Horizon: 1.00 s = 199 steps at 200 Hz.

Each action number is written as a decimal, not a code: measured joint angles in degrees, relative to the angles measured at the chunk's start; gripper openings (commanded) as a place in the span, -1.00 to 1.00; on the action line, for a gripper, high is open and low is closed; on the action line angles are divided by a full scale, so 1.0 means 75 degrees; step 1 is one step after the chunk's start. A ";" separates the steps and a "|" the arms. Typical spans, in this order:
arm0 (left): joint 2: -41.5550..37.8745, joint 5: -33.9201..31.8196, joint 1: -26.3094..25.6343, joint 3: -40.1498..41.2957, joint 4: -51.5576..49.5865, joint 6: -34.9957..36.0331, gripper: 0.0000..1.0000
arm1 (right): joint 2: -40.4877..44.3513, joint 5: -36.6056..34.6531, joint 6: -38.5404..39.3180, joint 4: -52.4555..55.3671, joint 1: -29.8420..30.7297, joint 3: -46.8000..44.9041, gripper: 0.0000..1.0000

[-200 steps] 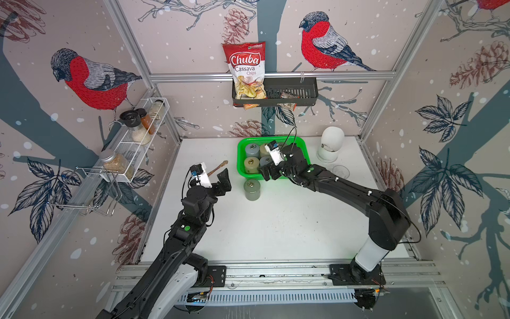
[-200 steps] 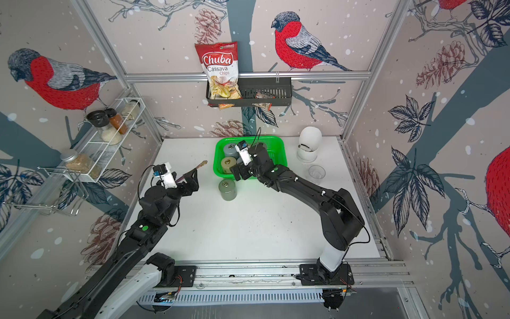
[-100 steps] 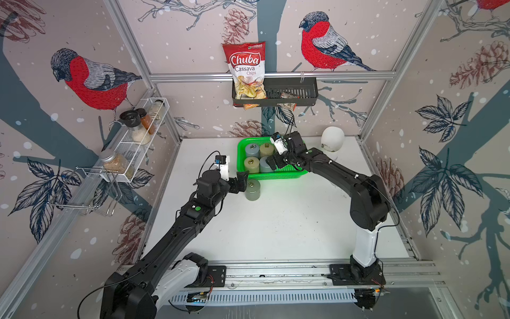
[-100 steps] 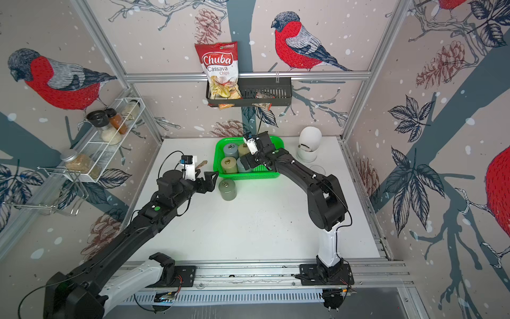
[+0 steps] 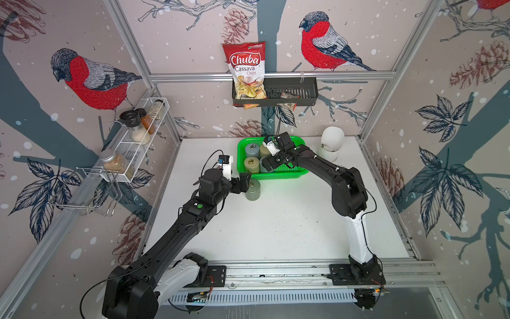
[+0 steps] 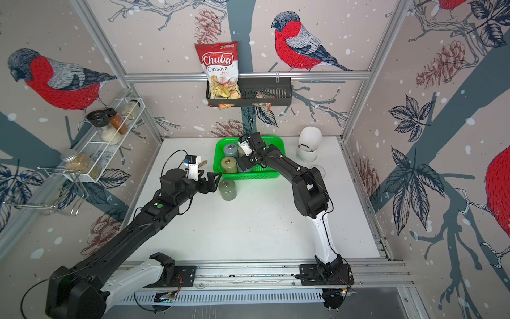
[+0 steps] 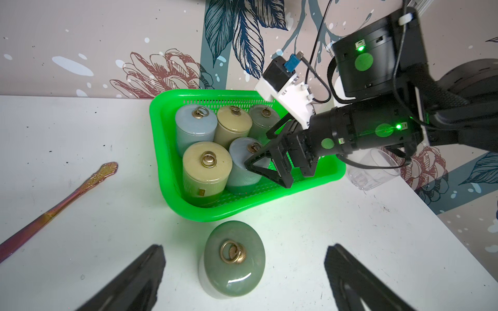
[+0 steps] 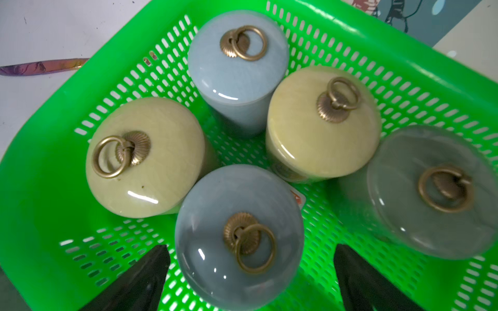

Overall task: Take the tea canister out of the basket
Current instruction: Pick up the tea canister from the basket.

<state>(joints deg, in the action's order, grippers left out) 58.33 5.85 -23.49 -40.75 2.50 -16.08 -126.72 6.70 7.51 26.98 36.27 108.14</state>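
The green basket holds several upright tea canisters with brass ring lids, blue-grey, yellow and grey-green. My right gripper is open inside the basket. Its fingers stand either side of the front blue-grey canister without touching it. A green canister stands on the table just outside the basket's front rim. My left gripper is open beside it, fingers wide of its sides.
A rainbow-tinted spoon lies on the table left of the basket. A clear glass and a white round object stand to its right. A wire rack of spice jars and a black shelf with a chips bag hang on the walls.
My left arm has reached forward and right up to the green canister on the table. My right arm has drawn its elbow in, with the gripper still over the basket.
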 measured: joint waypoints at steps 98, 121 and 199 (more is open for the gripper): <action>0.0052 -0.0003 0.0000 0.0073 0.0009 -0.0009 0.93 | -0.0711 0.0058 0.0026 0.0297 0.0050 0.0621 0.95; 0.0047 -0.0006 0.0000 0.0093 0.0009 -0.0015 0.93 | -0.0863 0.0114 0.0023 0.0323 0.0041 0.0810 0.90; -0.0117 -0.0096 0.0000 0.0157 0.0009 -0.0029 0.93 | -0.1215 0.0160 0.0032 0.0577 0.0012 0.1338 0.53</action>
<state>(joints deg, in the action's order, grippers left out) 57.45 5.13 -23.49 -39.57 2.57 -16.29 -135.83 7.90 7.75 31.31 36.36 118.17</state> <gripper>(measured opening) 0.968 0.821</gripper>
